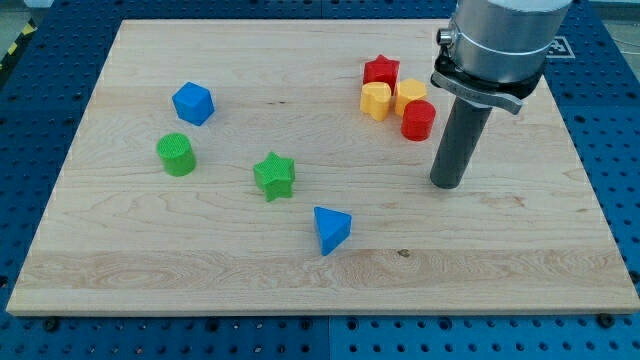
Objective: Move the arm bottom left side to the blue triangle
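Observation:
The blue triangle (331, 229) lies on the wooden board (150, 250), a little below the board's middle. My tip (449, 184) rests on the board well to the right of the blue triangle and slightly higher in the view. It stands just below and to the right of the red cylinder (418, 120). It touches no block.
A red star (381, 71), a yellow heart (376, 100) and a yellow hexagon (409, 94) cluster with the red cylinder at the upper right. A green star (274, 176), a green cylinder (177, 154) and a blue cube (193, 103) lie at the left.

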### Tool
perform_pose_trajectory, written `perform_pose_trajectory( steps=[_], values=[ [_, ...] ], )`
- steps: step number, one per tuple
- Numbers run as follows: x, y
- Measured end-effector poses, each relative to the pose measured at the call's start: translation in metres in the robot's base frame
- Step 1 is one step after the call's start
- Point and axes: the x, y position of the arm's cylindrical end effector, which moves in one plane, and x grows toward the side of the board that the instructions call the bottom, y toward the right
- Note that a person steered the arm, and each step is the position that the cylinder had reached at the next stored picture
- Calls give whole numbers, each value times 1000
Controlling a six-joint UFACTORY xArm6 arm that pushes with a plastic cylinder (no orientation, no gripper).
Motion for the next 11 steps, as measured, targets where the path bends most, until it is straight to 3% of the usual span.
perform_pose_trajectory(
  steps=[4,7,9,10,11],
  values=[
    [71,-4],
    [135,-60],
    [122,-137],
    [95,-177],
    [80,-178]
  ],
)
